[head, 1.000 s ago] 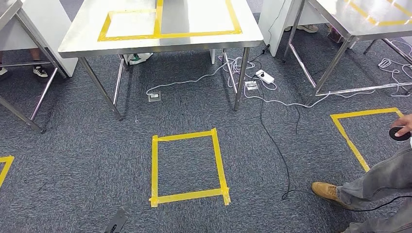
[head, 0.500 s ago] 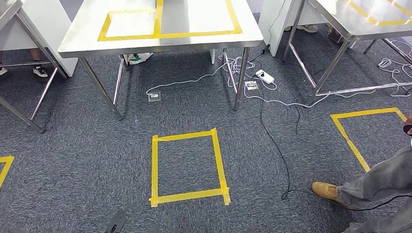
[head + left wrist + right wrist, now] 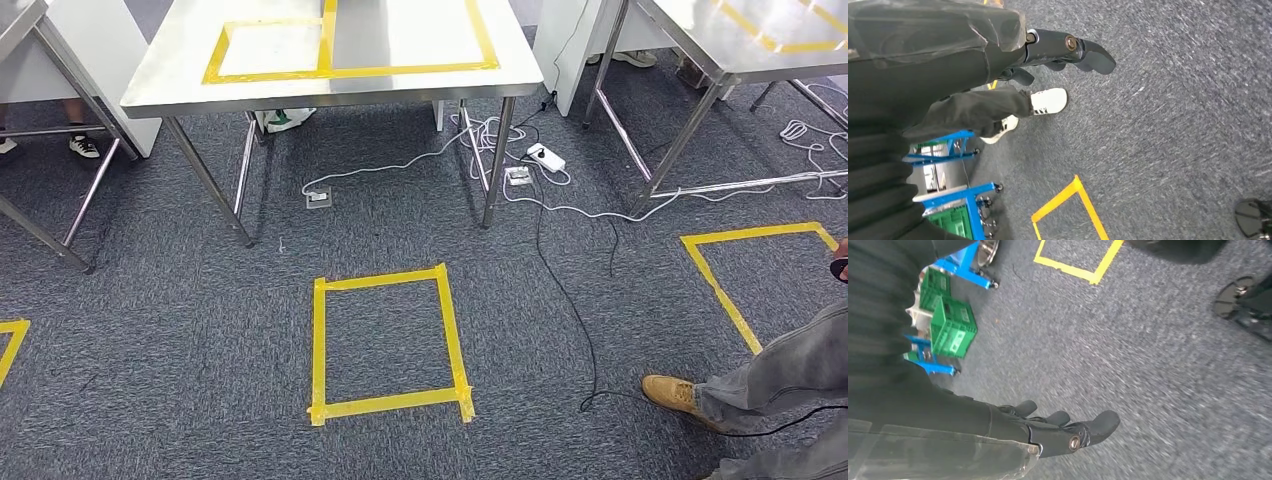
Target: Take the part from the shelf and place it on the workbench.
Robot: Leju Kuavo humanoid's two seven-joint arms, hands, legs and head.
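Head view: a steel bench (image 3: 330, 85) marked with yellow tape stands ahead across the grey carpet, a taped square (image 3: 387, 342) on the floor before it, white cables (image 3: 520, 165) trailing by its legs, and a person's boot (image 3: 672, 394) at the right. No part lies on the bench — the task looks barely begun.

Left wrist view: the left hand (image 3: 1068, 52) hangs empty over the carpet, fingers loosely apart.

Right wrist view: the right hand (image 3: 1068, 427) likewise holds nothing. Green crates (image 3: 950, 322) sit on a blue rack; their contents cannot be told, nor where the part is.
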